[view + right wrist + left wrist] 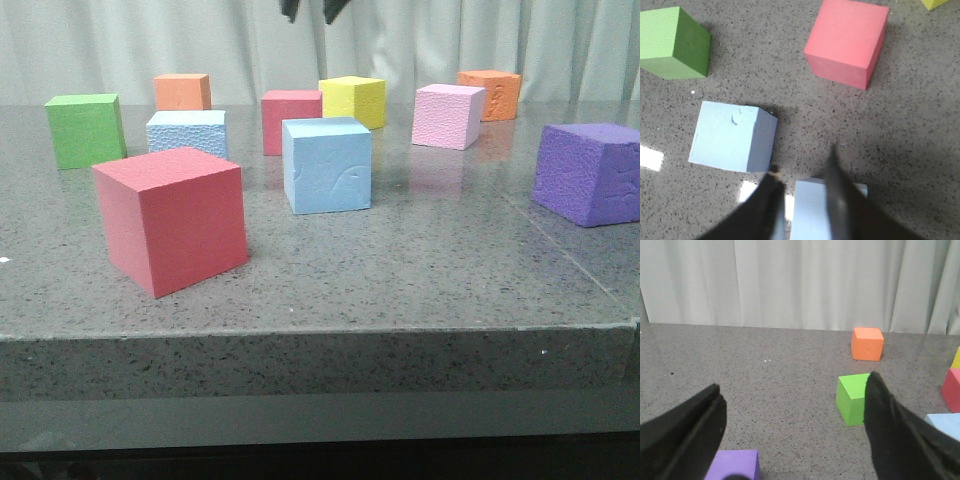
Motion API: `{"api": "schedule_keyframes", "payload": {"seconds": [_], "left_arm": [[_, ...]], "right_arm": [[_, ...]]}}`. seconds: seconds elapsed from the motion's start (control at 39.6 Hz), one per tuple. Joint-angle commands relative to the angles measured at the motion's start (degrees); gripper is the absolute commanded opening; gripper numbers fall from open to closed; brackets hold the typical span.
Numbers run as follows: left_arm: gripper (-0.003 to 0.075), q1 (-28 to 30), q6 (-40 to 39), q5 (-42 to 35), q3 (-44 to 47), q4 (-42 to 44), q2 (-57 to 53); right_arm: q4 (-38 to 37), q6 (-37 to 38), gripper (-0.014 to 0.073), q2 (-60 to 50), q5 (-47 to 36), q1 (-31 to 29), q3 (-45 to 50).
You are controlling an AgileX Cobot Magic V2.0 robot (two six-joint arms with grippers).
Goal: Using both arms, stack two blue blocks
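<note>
So up front, the smooth blue block [327, 165] sits mid-worktop [420, 270], with the bumpy blue block [187, 134] further back to its left, well apart, behind a big red cube [172, 217]. Left wrist: left gripper [792, 427] wide open over bare worktop, green cube [854, 399] just past it. Right wrist: right gripper [805, 197] fingers slightly parted above one blue block, gripping nothing.

Left gripper [795, 425] jaws spread wide; right gripper [802, 187] seemingly parted, raised.
</note>
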Motion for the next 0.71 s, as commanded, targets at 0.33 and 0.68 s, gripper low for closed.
{"api": "schedule_keyframes", "payload": {"seconds": [0.33, 0.68], "left_arm": [[0.0554, 0.1, 0.1, -5.0, -2.1, 0.1, 0.4], [0.0554, 0.1, 0.1, -5.0, -2.1, 0.1, 0.4]], "right_arm": [[-1.8, -3.8, -0.0062, -8.3, 6.8, -8.4, -1.7], [-2.5, -9.3, -0.0062, -23.2, 4.6, -24.5, 14.1]]}}
